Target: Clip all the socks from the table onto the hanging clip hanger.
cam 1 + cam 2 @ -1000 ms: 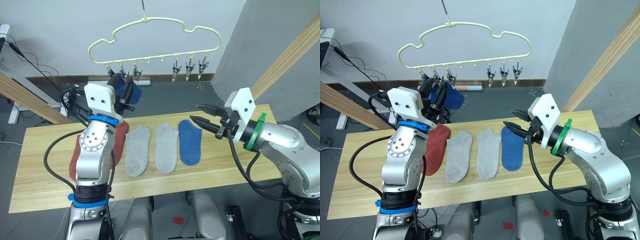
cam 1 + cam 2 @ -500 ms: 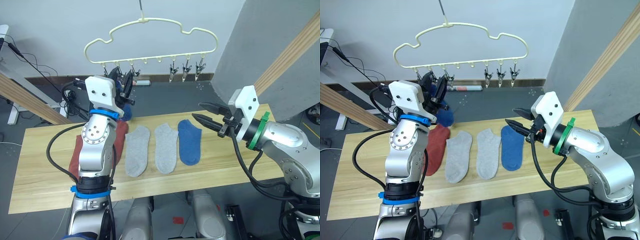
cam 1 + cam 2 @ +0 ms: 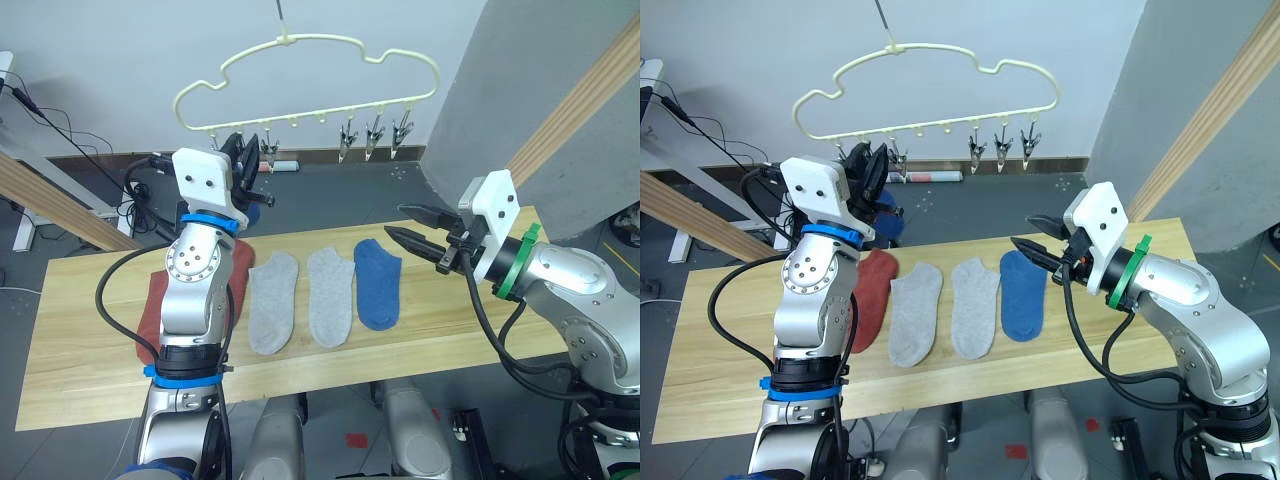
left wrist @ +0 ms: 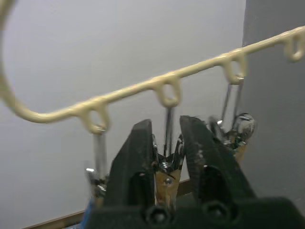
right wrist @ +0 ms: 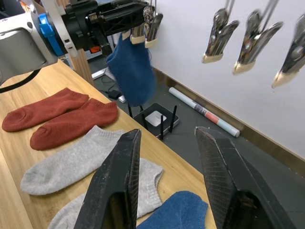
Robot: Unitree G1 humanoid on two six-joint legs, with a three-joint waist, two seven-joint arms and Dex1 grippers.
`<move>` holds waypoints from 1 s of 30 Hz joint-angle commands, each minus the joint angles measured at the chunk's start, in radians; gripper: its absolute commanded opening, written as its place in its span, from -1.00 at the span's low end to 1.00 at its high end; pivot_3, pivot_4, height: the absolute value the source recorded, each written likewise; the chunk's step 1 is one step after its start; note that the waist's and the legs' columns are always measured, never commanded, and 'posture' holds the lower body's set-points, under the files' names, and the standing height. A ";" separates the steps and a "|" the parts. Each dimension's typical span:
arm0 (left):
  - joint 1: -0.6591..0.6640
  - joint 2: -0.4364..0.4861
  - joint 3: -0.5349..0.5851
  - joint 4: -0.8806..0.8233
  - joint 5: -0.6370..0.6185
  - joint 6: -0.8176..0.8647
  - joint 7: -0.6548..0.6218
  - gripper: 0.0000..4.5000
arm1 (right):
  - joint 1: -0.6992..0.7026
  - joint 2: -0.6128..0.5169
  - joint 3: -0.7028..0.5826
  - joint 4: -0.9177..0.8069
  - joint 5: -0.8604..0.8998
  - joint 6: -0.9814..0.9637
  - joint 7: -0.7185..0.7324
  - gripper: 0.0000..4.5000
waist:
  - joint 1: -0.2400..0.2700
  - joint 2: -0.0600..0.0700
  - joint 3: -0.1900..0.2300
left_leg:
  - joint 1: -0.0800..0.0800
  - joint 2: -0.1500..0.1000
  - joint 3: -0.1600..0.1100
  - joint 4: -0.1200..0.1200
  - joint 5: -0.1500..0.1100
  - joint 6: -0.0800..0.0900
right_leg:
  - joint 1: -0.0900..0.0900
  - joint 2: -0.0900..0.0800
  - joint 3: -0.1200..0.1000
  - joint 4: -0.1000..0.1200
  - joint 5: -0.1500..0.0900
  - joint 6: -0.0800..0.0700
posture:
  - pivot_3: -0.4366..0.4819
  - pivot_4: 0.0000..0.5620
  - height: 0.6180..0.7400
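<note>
On the table [image 3: 90, 370], five socks lie side by side: two rust-red socks [image 5: 57, 114] at the robot's left, partly behind the left arm, then two grey socks [image 3: 272, 315] and one blue sock [image 3: 377, 283]. Above the table's right end, the right gripper [image 3: 404, 224] hovers with its fingers partly open and empty, pointing toward the middle. Farther back, the left gripper [image 4: 166, 143] is raised to the clip hanger [image 3: 300, 75], its fingers drawn narrow around a grey metal clip [image 4: 167, 164] near the left end of the row. A second blue sock [image 5: 132, 71] hangs from a clip there, just beside that gripper.
</note>
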 commanded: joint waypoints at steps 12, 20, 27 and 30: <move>0.012 0.044 0.018 -0.062 -0.010 0.020 -0.020 -0.96 | 0.086 -0.020 0.075 0.039 -0.136 -0.005 -0.123 0.09 | 0.000 0.000 0.000 | 0.000 0.000 0.000 0.000 0.000 0.000 | 0.000 0.000 0.000 0.000 0.000 0.000 | -0.52 0.49 1.00; 0.021 0.087 0.014 -0.102 -0.078 0.094 -0.112 -0.96 | 0.165 0.196 0.259 0.206 -0.354 -0.056 -0.357 0.99 | -0.005 0.000 0.000 | 0.001 0.001 0.002 0.000 0.000 0.000 | -0.001 0.001 0.002 0.000 0.000 0.000 | -0.49 0.50 1.00; 0.024 0.111 0.021 -0.111 -0.099 0.133 -0.141 -0.96 | 0.134 0.411 0.268 0.499 -0.456 -0.214 -0.473 0.99 | -0.003 0.000 0.000 | 0.001 0.002 0.002 0.000 0.000 0.000 | -0.001 0.003 0.003 0.000 0.000 0.001 | -0.46 0.49 1.00; 0.028 0.117 0.022 -0.116 -0.102 0.139 -0.146 -0.96 | 0.109 0.452 0.273 0.611 -0.482 -0.281 -0.474 0.99 | -0.003 0.000 0.000 | 0.001 0.002 0.002 0.000 0.000 0.000 | -0.002 0.003 0.003 0.000 0.001 0.000 | -0.45 0.49 1.00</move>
